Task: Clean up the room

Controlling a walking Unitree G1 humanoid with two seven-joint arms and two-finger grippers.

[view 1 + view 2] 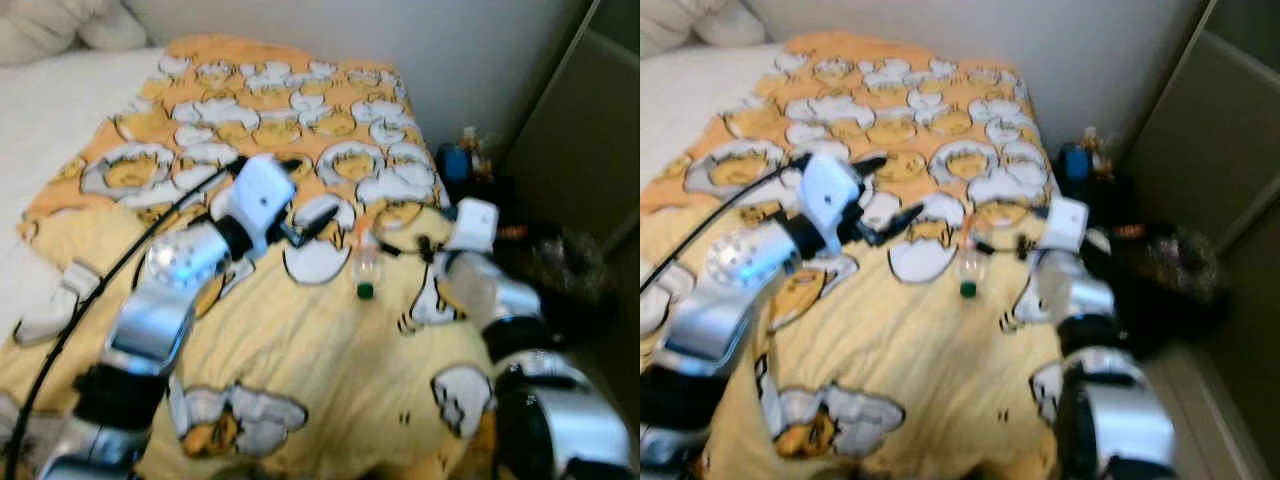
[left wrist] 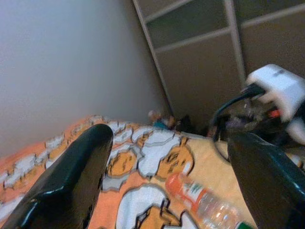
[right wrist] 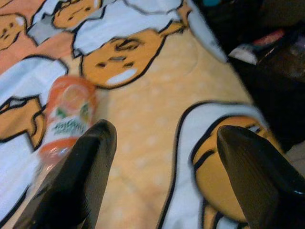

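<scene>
Bottle (image 1: 366, 268) with orange label and green cap lies on the yellow egg-print blanket (image 1: 330, 370) on the bed, between the open left claw (image 1: 305, 195) and open right claw (image 1: 405, 246).

A bed (image 1: 60, 130) covered by a yellow and orange blanket (image 1: 330, 340) printed with cartoon egg characters. The blanket spreads from the plain pale wall (image 1: 480, 50) at the bed's far end down to the near edge. On the side of the bed away from the wardrobe, bare white bedding shows, with white pillows (image 1: 60, 25) at the far corner against the wall. On the other side of the bed stands a tall wardrobe (image 1: 590, 140) with brownish-grey panelled doors. Between the bed and the wardrobe, something dark on the pale floor holds blurred clutter (image 1: 470, 155): something blue, small coloured items, and a dark crinkly heap (image 1: 565, 260) nearer the wardrobe.
</scene>
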